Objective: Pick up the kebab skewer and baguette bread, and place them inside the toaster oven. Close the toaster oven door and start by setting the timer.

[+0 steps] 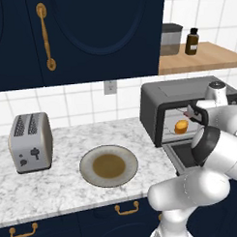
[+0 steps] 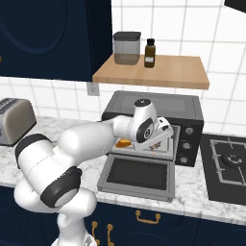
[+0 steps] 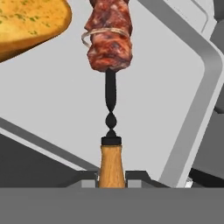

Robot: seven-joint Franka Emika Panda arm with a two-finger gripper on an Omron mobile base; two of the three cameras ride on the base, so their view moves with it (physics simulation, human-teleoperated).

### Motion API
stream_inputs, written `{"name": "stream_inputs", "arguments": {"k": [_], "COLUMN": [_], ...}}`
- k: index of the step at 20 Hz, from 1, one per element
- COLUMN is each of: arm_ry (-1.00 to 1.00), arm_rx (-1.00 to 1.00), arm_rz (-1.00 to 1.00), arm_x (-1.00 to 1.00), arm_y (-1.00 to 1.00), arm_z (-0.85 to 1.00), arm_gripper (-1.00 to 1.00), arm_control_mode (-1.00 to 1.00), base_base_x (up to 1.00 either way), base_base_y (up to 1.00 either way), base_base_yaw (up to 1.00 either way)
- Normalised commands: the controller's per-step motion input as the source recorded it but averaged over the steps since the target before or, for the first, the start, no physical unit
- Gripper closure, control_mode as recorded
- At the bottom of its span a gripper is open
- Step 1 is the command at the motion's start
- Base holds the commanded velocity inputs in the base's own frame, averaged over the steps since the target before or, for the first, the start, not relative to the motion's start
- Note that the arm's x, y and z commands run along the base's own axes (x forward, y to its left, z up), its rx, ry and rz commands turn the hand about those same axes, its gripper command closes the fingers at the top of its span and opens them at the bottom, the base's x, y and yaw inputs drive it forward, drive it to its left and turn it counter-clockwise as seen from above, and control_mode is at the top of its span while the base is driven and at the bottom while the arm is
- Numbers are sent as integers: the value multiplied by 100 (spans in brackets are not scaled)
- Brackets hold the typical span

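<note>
Inside the toaster oven (image 2: 187, 108), the tool (image 3: 112, 174) is clamping the kebab skewer (image 3: 110, 43) by its wooden handle, beside the baguette bread (image 3: 26, 22).

The kebab skewer (image 3: 109, 39) runs off the hand view's top edge; the baguette bread (image 3: 30, 22) is cropped at upper left; the gripper's fingertips are barely visible.

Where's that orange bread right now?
The baguette bread lies inside the open toaster oven, left of the kebab skewer the gripper holds.
</note>
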Motion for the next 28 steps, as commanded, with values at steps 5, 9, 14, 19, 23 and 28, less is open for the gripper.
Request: {"name": "stream_inputs", "arguments": {"k": [5,9,14,19,23,28], "arm_ry": [0,0,0,0,0,1], "arm_rx": [3,3,3,6,7,3], "arm_rz": [3,3,4,2,-1,-11], "arm_x": [24,21,6,-17,-46,-44], "arm_y": [1,0,0,0,13,7], "arm_z": [-15,-13,-2,6,9,0], "arm_gripper": [-100,-100,-100,-100,-100,-100], "arm_control_mode": [-100,-100,-100,-100,-100,-100], "base_base_x": [0,0,0,0,0,0], "base_base_y": [0,0,0,0,0,0], "base_base_yaw": [0,0,0,0,0,0]}}
